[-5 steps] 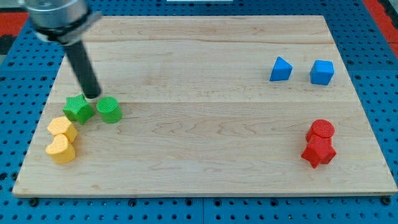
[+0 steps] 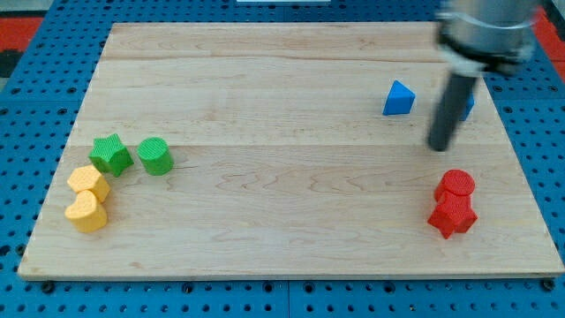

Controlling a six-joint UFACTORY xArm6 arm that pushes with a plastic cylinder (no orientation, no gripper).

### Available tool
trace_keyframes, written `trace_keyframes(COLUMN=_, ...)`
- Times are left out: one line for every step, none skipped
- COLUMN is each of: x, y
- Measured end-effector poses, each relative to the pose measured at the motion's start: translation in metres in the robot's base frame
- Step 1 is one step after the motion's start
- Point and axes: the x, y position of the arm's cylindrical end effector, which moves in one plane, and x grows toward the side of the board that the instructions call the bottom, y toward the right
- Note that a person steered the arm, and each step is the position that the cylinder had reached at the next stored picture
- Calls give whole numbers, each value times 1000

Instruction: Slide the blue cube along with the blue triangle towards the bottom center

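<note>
A pale wooden table (image 2: 282,212) made of long planks with visible grain fills most of the view, and it lies on a blue perforated panel (image 2: 18,177) dotted with rows of small holes. Strips of red perforated panel (image 2: 16,31) show at the view's top corners.

At the view's far left, two yellow plastic blocks sit touching: a yellow rounded block (image 2: 88,183) above and a yellow heart-like block (image 2: 86,212) below it. Just above and to their right stands a green star-shaped block (image 2: 111,153), and close beside that, on its right, a green cylinder (image 2: 154,155).

The middle of the table carries nothing but wood grain.

Toward the view's upper right sits the blue triangle block (image 2: 399,98), clear on all sides. Right of it, the blue cube (image 2: 467,104) is mostly hidden behind the dark rod; only a sliver of blue shows at the rod's right edge. The rod comes down from a blurred grey mount at the view's top right, and my tip (image 2: 439,147) moves fast at or just above the table, below the cube and to the lower right of the triangle, apart from both. The arm carries no pincer, so nothing is grasped.

Below, near the right edge, a red cylinder (image 2: 455,185) touches a red star-shaped block (image 2: 452,215) beneath it.
</note>
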Motion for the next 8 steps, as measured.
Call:
trace_keyframes(x=-36, y=34)
trace_keyframes(x=-43, y=-13)
trace_keyframes(x=-56, y=-16)
trace_keyframes(x=-82, y=34)
trace_keyframes(x=-89, y=-37)
trace_keyframes(x=-69, y=-145)
trace_keyframes(x=-58, y=-214)
trace_keyframes(x=-72, y=-186)
